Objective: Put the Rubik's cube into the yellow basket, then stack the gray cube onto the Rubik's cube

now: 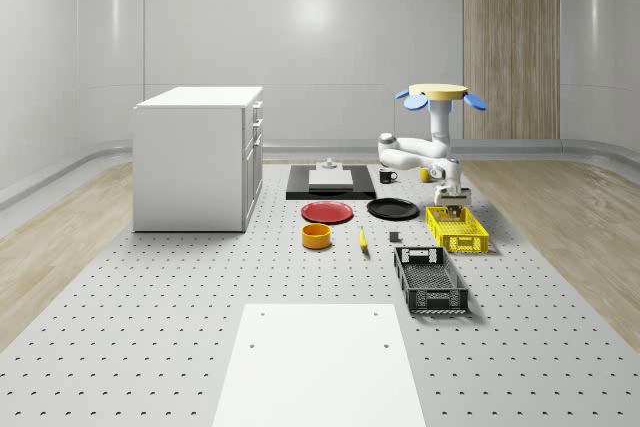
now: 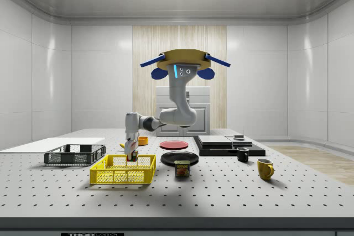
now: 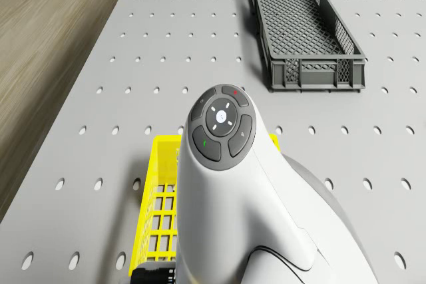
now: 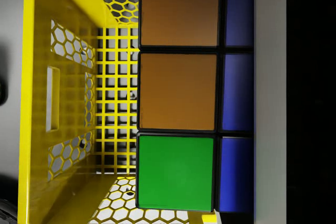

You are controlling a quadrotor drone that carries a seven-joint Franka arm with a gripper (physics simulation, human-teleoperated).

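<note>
From the side view's left: a gray crate [image 2: 74, 155], then the yellow basket [image 2: 123, 170]. The gripper [image 2: 131, 156] hangs just inside the basket, clamped on the Rubik's cube [image 4: 178, 90], which sits directly below the hand, over the mesh floor. The drone [image 2: 182, 63] hovers above, toward the black plate [image 2: 180, 158].

"SPAM" (on can [image 2: 182, 168]).

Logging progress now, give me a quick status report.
Drone hovering beside yellow basket. Gripper lowered into basket, shut on Rubik's cube. Nothing in the way.
</note>
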